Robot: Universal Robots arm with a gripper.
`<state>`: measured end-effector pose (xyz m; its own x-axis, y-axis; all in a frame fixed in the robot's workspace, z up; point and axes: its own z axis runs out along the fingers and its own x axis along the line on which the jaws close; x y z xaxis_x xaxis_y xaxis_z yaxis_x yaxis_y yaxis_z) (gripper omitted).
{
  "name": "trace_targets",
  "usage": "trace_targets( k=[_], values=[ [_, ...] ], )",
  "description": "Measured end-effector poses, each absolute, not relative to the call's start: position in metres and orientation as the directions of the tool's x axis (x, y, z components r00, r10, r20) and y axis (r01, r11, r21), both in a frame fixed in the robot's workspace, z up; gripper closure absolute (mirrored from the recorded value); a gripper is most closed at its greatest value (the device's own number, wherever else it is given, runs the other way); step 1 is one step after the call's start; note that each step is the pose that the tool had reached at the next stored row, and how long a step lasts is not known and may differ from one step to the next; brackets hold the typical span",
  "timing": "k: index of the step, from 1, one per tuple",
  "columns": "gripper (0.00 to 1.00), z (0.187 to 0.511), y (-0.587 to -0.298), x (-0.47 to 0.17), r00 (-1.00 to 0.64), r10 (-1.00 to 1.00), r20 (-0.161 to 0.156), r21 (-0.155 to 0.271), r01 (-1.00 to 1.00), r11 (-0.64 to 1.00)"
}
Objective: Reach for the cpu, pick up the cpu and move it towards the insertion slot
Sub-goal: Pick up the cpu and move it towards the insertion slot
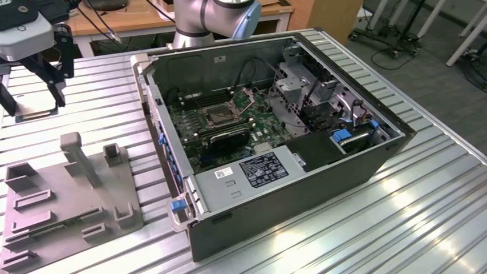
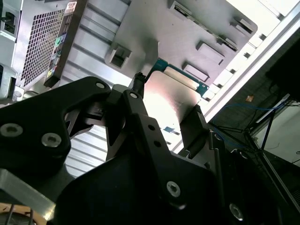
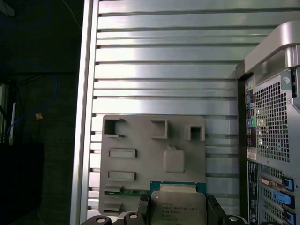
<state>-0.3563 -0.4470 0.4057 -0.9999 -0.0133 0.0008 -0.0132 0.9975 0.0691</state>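
Note:
The cpu (image 3: 178,209), a pale metallic square chip on a green edge, sits between my gripper's (image 3: 177,202) black fingers (image 2: 140,112), which are shut on it. In the second wrist view the cpu (image 2: 174,93) shines brightly between the two fingertips. In the exterior view my gripper (image 1: 34,111) hangs above the table at the far left, well away from the open computer case (image 1: 304,171). The insertion slot (image 1: 220,116), a silvery frame with a dark centre, lies on the green board inside the case.
A grey plastic tray (image 1: 68,194) with upright posts and recesses lies on the ribbed metal table (image 1: 365,222), beside the case. The tray (image 3: 154,154) lies below the held chip. The case wall (image 1: 152,97) stands tall beside it.

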Motion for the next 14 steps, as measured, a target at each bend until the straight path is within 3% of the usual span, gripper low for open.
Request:
trace_targets(
  k=[14],
  values=[
    [0.45,0.4056,-0.4470,-0.3487,-1.000,-0.013,0.001,0.069,-0.013,0.998]
  ],
)
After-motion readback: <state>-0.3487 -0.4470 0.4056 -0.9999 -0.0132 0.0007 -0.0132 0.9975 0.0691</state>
